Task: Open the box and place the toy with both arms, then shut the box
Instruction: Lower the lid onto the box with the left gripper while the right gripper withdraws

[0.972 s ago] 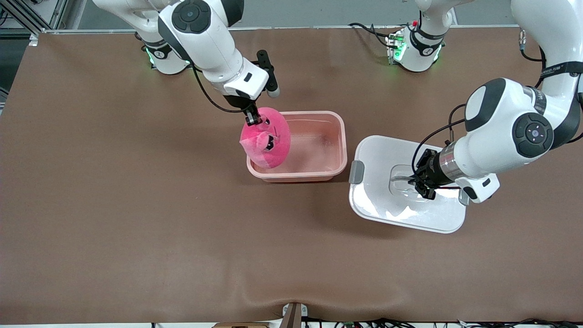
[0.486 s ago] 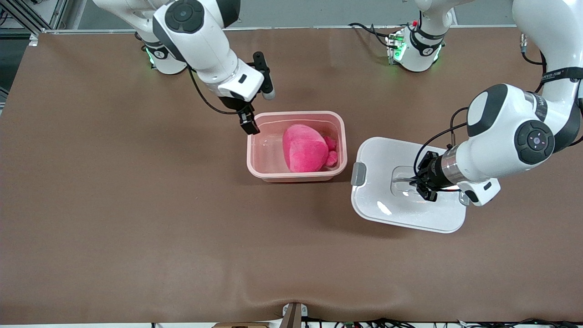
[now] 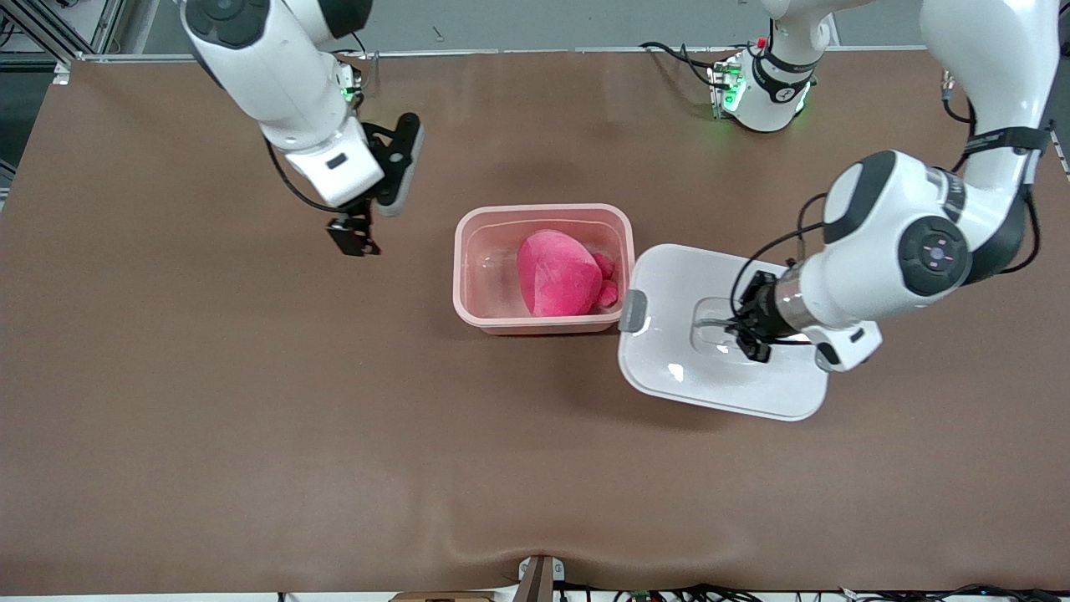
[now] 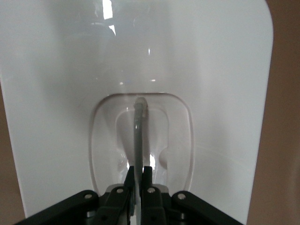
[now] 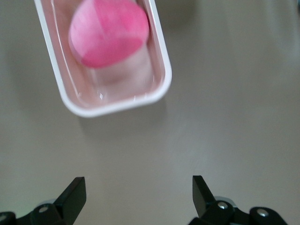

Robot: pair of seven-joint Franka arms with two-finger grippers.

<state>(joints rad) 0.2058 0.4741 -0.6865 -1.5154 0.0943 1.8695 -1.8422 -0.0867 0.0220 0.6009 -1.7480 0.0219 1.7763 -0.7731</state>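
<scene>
The pale pink box [image 3: 543,322] stands open in the middle of the table, with the bright pink toy [image 3: 557,274] lying inside it. Both show in the right wrist view, the box [image 5: 161,84] and the toy [image 5: 108,33]. The white lid [image 3: 669,284] with its grey clip [image 3: 633,310] is held beside the box, toward the left arm's end, its edge at the box's rim. My left gripper [image 3: 750,333] is shut on the lid's clear handle [image 4: 138,136]. My right gripper [image 3: 351,237] is open and empty over the bare table, toward the right arm's end [image 5: 138,192].
The brown table mat [image 3: 251,418] stretches wide on all sides of the box. The two arm bases [image 3: 765,88] stand along the table edge farthest from the front camera, with cables beside them.
The right gripper let the toy drop into the box, then drew away toward the right arm's end. The left gripper has carried the lid closer to the box.
</scene>
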